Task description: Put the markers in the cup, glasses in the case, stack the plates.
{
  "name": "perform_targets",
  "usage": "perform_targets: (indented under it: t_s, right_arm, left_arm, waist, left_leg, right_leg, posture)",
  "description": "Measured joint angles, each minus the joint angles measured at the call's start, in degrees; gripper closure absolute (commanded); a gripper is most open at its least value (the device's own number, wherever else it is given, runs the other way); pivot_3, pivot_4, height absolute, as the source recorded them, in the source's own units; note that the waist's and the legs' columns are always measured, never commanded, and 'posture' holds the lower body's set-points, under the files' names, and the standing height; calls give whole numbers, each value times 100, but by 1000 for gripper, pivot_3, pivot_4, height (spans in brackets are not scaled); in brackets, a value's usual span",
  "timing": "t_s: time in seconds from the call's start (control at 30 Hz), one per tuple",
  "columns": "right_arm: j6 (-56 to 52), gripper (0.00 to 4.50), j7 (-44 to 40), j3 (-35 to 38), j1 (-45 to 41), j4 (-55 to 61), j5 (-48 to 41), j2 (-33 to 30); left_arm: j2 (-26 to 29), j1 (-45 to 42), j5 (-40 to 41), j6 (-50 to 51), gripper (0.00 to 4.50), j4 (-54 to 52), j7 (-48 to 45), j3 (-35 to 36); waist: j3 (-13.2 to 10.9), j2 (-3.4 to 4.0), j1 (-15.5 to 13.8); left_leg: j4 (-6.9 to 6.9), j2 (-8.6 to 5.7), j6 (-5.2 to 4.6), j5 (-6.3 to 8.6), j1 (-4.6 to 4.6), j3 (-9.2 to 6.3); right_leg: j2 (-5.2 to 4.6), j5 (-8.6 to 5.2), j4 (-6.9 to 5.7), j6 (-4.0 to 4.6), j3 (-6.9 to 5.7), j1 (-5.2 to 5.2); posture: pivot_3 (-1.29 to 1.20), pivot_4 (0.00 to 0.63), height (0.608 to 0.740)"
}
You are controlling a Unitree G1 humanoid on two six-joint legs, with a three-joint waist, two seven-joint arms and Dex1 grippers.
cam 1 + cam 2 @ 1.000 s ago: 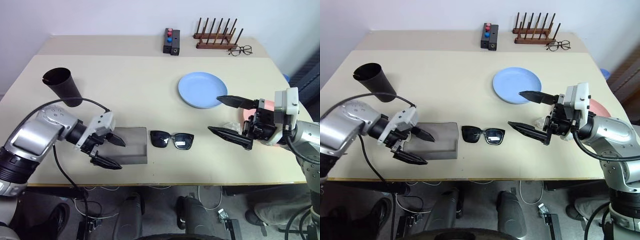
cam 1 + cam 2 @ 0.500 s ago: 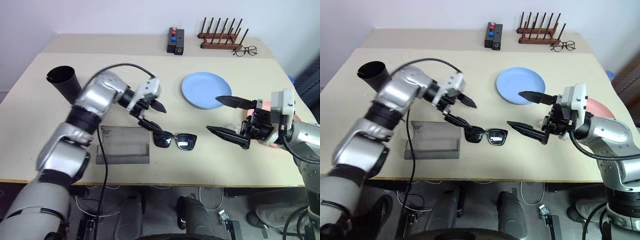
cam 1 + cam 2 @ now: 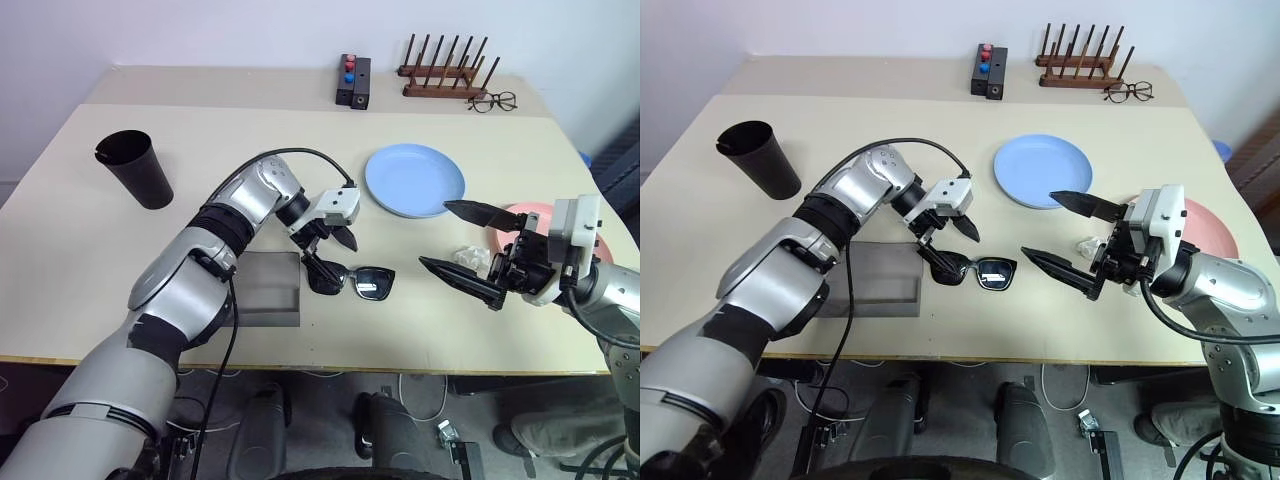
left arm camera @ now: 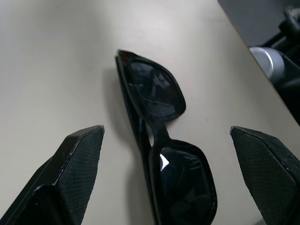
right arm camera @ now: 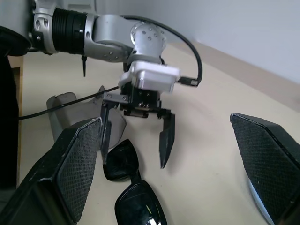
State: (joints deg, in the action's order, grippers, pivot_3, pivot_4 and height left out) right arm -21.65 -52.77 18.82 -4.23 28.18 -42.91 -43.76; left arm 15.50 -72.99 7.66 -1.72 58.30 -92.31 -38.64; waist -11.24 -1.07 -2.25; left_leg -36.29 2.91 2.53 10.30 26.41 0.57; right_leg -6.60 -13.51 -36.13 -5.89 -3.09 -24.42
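Left gripper [image 3: 333, 256] fingers spread, straddling black plastic sunglasses [image 3: 349, 281] on beige counter [image 3: 250, 170]; right gripper [image 3: 468, 247] fingers spread, empty.

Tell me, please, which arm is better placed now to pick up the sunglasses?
The left. Its left gripper hangs open directly over the sunglasses, fingers on either side of one lens, with the case just beside. The right gripper is open too, but stands apart to the side.
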Motion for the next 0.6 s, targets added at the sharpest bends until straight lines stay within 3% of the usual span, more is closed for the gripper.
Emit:
perform_targets:
  t_s: [0.23,0.27,0.33,0.57,0.6]
  right_arm:
    - [41,0,99,59,89,94,-1,0]
    - [61,0,110,63,98,94,-1,0]
    - [77,0,127,80,115,94,0,0]
    - [98,0,139,82,154,94,2,0]
    - [100,0,137,82,158,94,3,0]
  left_arm:
    - [-455,-17,-163,-215,36,350,1,-8]
    - [-473,-16,-228,-268,265,381,1,-9]
    - [-509,-11,-387,-394,890,424,0,-8]
    - [-545,55,-593,-483,4395,467,-4,119]
    - [-553,46,-580,-513,4458,454,-4,209]
  waist:
    - [0,-1,-4]
    - [0,-1,4]
    - [0,0,9]
    - [0,0,-7]
    - [3,3,-15]
  left_leg:
    - [-5,-1,0,0,2,-3]
    - [-4,-1,0,0,2,-3]
    - [-4,0,0,0,0,-3]
    - [-5,-1,0,0,1,-4]
    - [-8,-2,-1,0,-6,-7]
  right_leg:
    - [0,0,1,-1,-1,2]
    - [0,1,0,-1,-1,1]
    - [0,1,-1,-1,-1,1]
    - [0,1,1,-1,-1,5]
    - [0,1,3,-1,-2,18]
  posture:
    - [0,150,740]
    - [0,150,740]
    - [0,150,740]
    - [0,150,740]
    - [0,150,740]
